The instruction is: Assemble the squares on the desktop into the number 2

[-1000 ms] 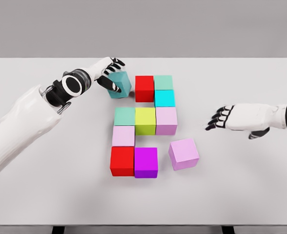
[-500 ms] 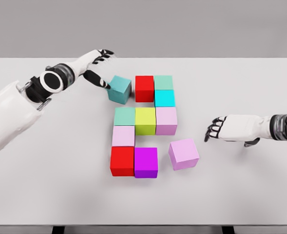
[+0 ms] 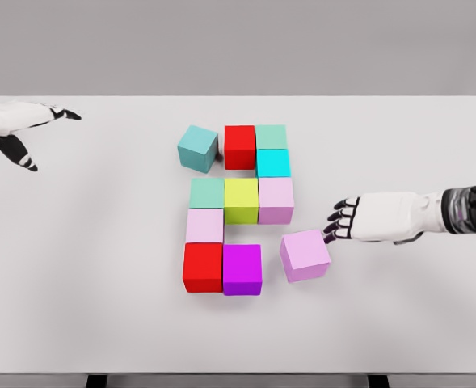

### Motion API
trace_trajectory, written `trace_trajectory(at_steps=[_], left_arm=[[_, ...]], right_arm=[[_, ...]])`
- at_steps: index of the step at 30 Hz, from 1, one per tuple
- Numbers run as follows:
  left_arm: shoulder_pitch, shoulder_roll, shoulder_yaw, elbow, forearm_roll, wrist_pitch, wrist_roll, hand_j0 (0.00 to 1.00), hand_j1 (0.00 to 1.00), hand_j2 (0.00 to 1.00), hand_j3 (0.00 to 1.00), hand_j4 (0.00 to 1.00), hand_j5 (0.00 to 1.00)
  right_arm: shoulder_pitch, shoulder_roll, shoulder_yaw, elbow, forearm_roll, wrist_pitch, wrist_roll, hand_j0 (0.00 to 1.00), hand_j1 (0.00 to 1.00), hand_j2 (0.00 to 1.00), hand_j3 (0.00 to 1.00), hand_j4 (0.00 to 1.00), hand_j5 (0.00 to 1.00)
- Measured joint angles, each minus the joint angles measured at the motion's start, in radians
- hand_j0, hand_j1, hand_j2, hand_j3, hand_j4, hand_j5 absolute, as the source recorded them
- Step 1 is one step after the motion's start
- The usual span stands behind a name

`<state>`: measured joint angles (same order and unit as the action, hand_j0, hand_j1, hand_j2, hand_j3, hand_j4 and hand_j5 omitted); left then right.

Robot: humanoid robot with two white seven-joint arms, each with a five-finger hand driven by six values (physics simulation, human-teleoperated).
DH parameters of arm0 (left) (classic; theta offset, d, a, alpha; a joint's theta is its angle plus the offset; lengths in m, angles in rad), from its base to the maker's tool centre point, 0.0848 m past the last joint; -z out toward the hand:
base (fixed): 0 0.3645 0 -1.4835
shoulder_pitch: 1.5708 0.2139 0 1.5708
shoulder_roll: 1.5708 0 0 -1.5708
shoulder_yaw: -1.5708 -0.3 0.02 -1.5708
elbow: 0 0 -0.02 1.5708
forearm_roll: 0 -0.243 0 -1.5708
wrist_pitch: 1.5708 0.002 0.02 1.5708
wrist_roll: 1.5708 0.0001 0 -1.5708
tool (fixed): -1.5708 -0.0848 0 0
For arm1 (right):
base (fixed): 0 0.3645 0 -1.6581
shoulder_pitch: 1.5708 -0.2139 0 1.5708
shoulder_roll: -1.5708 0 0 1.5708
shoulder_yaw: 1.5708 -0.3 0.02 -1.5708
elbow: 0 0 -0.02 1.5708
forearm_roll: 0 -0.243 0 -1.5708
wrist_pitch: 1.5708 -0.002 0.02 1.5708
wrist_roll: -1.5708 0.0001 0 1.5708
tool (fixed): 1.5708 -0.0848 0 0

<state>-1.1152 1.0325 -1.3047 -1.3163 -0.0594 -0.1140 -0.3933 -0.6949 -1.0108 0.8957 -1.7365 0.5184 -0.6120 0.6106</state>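
Observation:
Coloured cubes lie on the white table [image 3: 76,283]. A teal cube [image 3: 198,149] sits turned, just left of a red cube [image 3: 240,146], a green cube [image 3: 271,137] and a cyan cube [image 3: 273,162]. Below run a green cube [image 3: 207,193], a yellow-green cube [image 3: 241,200] and a pink cube [image 3: 275,200]. Under these sit a pale pink cube [image 3: 204,225], a red cube [image 3: 203,267] and a magenta cube [image 3: 242,269]. A loose pink cube [image 3: 305,255] lies turned at the lower right. My right hand [image 3: 341,221] is open, fingertips at that cube's upper right corner. My left hand [image 3: 27,133] is open at the far left.
The table's front edge runs along the bottom of the view, with dark legs showing below it. A plain grey wall stands behind the table.
My left hand let go of the teal cube and drew back to the far left edge. My right hand moved left, down to the loose pink cube.

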Motion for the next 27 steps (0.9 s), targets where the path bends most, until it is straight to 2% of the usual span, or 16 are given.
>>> trace_trajectory(at_steps=[2,4,6,10,12,20,25,27], left_arm=[[0.003,0.026,-0.007,0.028,-0.026,-0.128,-0.032,1.00,1.00,1.00,1.00,1.00,1.00],[0.002,0.004,-0.012,0.043,-0.062,-0.205,-0.048,1.00,1.00,1.00,1.00,1.00,1.00],[-0.003,-0.071,-0.008,0.073,-0.119,-0.244,-0.058,1.00,1.00,1.00,1.00,1.00,1.00],[0.003,-0.252,-0.004,0.218,-0.229,-0.277,-0.063,1.00,1.00,1.00,1.00,1.00,1.00],[0.003,-0.302,-0.005,0.250,-0.281,-0.290,-0.062,1.00,1.00,1.00,1.00,1.00,1.00],[0.006,-0.390,-0.004,0.274,-0.369,-0.328,-0.060,1.00,1.00,1.00,1.00,1.00,1.00],[0.000,-0.420,-0.004,0.274,-0.386,-0.330,-0.060,1.00,1.00,1.00,1.00,1.00,1.00],[-0.002,-0.425,-0.004,0.262,-0.389,-0.330,-0.060,1.00,1.00,1.00,1.00,1.00,1.00]], right_arm=[[0.000,-0.003,0.011,-0.009,-0.004,0.000,0.000,1.00,1.00,1.00,1.00,1.00,1.00],[0.000,-0.005,0.017,-0.015,-0.006,-0.001,0.000,1.00,1.00,1.00,1.00,1.00,1.00],[0.000,-0.006,0.020,-0.018,-0.007,-0.001,0.000,1.00,1.00,1.00,1.00,1.00,1.00],[-0.011,-0.006,0.023,-0.021,-0.012,-0.001,0.001,1.00,1.00,1.00,1.00,1.00,1.00],[-0.011,-0.006,0.023,-0.022,-0.014,-0.001,0.001,1.00,1.00,1.00,1.00,1.00,1.00],[-0.011,0.009,0.054,-0.023,-0.017,-0.001,0.001,1.00,1.00,1.00,1.00,1.00,1.00],[-0.014,0.013,0.058,-0.023,-0.017,-0.001,0.001,1.00,1.00,1.00,1.00,1.00,1.00],[-0.037,0.005,0.057,-0.023,-0.020,-0.001,0.000,1.00,1.00,1.00,1.00,1.00,1.00]])
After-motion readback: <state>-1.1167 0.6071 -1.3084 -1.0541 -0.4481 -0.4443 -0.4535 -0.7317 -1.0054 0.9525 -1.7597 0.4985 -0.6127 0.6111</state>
